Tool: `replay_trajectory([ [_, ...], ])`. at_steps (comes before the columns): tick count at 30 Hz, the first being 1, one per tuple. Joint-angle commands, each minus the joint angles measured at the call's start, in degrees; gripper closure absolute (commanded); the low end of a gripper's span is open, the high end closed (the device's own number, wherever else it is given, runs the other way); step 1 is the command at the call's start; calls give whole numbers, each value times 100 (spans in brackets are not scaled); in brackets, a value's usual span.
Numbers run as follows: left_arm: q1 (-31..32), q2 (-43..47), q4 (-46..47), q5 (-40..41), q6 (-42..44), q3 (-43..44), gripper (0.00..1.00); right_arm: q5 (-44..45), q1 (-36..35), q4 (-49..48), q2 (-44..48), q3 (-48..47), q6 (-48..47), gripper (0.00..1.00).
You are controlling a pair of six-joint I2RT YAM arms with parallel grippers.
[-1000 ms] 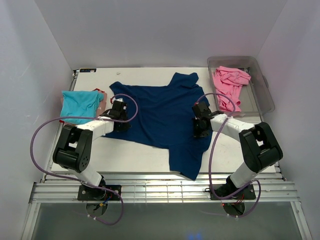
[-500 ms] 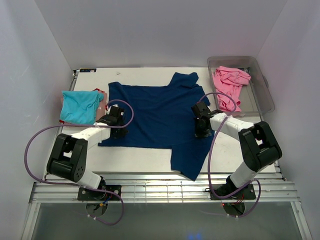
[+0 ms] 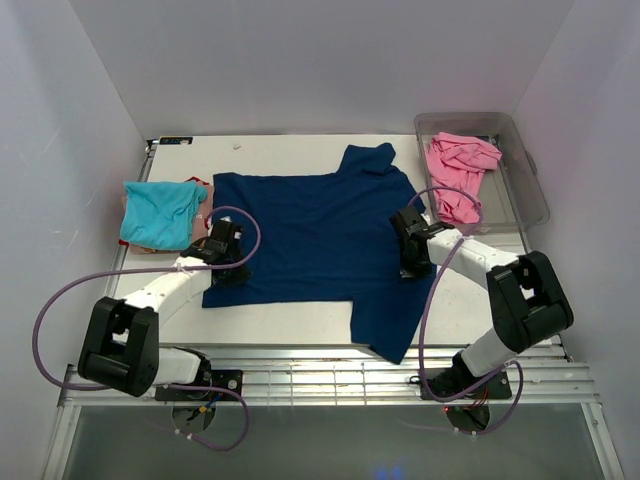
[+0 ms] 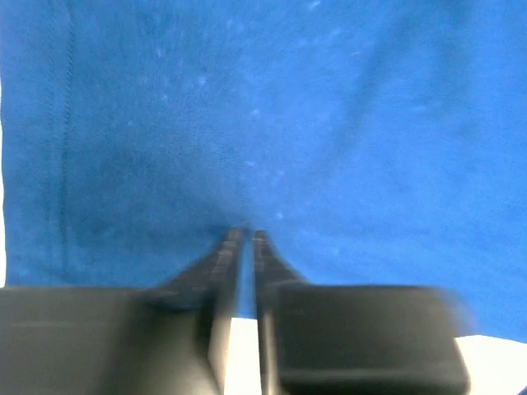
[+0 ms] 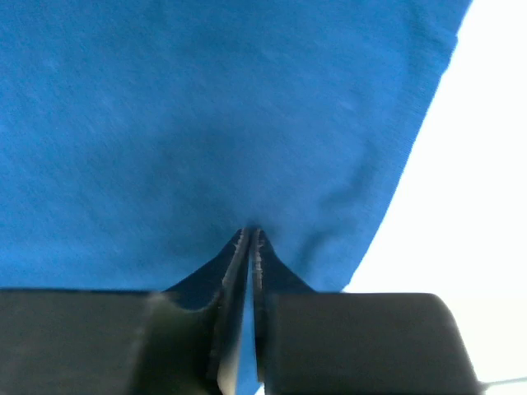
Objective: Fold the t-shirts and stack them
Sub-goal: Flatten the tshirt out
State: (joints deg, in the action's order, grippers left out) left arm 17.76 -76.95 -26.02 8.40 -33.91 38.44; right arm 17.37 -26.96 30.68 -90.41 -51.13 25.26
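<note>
The navy blue t-shirt (image 3: 310, 230) lies spread across the middle of the white table (image 3: 290, 320). One part of it trails down to the front edge at the right. My left gripper (image 3: 222, 260) is at the shirt's left edge, and in the left wrist view its fingertips (image 4: 245, 234) are slightly open at the blue cloth (image 4: 329, 123). My right gripper (image 3: 408, 260) is at the shirt's right side, its tips (image 5: 249, 231) pinching the puckered cloth (image 5: 206, 107). The turquoise t-shirt (image 3: 160, 213) lies folded at the left. The pink t-shirt (image 3: 458, 168) is bunched up in the tub.
A clear plastic tub (image 3: 525, 185) stands at the back right and holds the pink shirt. A small reddish item (image 3: 204, 185) peeks out beside the turquoise shirt. Bare table (image 5: 486, 206) shows right of the navy shirt's edge. Purple cables loop from both arms.
The left gripper has drawn the navy shirt toward the near edge, the right one moving slightly to the right. The cloth now lies flatter, with a straighter lower left edge.
</note>
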Motion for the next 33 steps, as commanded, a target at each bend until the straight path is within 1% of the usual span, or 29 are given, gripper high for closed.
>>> replay_trajectory([
  [1,43,653,-96,-15,218,497,71,478,-2,527,707,-246,-29,87],
  [2,52,785,-131,90,236,585,61,609,-124,675,1101,-326,-29,83],
  [3,61,1030,-166,178,245,760,41,680,-204,755,1287,-405,-56,79],
  [4,70,1137,-219,301,210,840,35,733,-265,860,1463,-476,-56,73],
  [6,79,1278,-561,705,122,1016,28,768,-406,1246,1903,-591,-3,69],
  [7,70,1348,-814,820,-18,1026,28,725,-441,1378,2026,-582,93,66],
  [9,70,1340,-1088,1005,-203,999,27,532,-529,1764,2307,-398,225,66],
  [11,70,1157,-1606,1058,-641,859,28,295,-669,1924,2571,-179,462,66],
  [13,70,911,-2149,962,-958,754,29,145,-784,2030,2756,182,655,67],
  [14,70,657,-2309,874,-1281,736,30,40,-871,2039,2948,305,813,67],
  [16,70,515,-2696,733,-1652,666,34,-66,-942,2030,3099,630,919,67],
  [17,79,558,-2733,724,-1915,613,34,-171,-986,2021,3222,718,955,67],
  [19,79,707,-2803,811,-2092,534,37,-329,-1030,2047,3284,929,955,67],
  [20,79,908,-2821,899,-2267,473,38,-365,-1065,2082,3345,982,964,67],
  [21,79,997,-2873,1109,-2339,454,39,-400,-1092,2100,3372,1035,964,67],
  [24,79,1190,-3101,1391,-2680,376,41,-532,-1145,2109,3521,1307,999,68],
  [26,79,1200,-3216,1506,-2822,375,43,-664,-1180,2039,3618,1509,1025,68],
  [27,70,1200,-3260,1550,-3066,332,44,-699,-1189,2021,3636,1562,1069,68],
  [33,70,1209,-3339,1919,-3710,-64,46,-875,-1268,1898,3654,1703,1113,68],
])
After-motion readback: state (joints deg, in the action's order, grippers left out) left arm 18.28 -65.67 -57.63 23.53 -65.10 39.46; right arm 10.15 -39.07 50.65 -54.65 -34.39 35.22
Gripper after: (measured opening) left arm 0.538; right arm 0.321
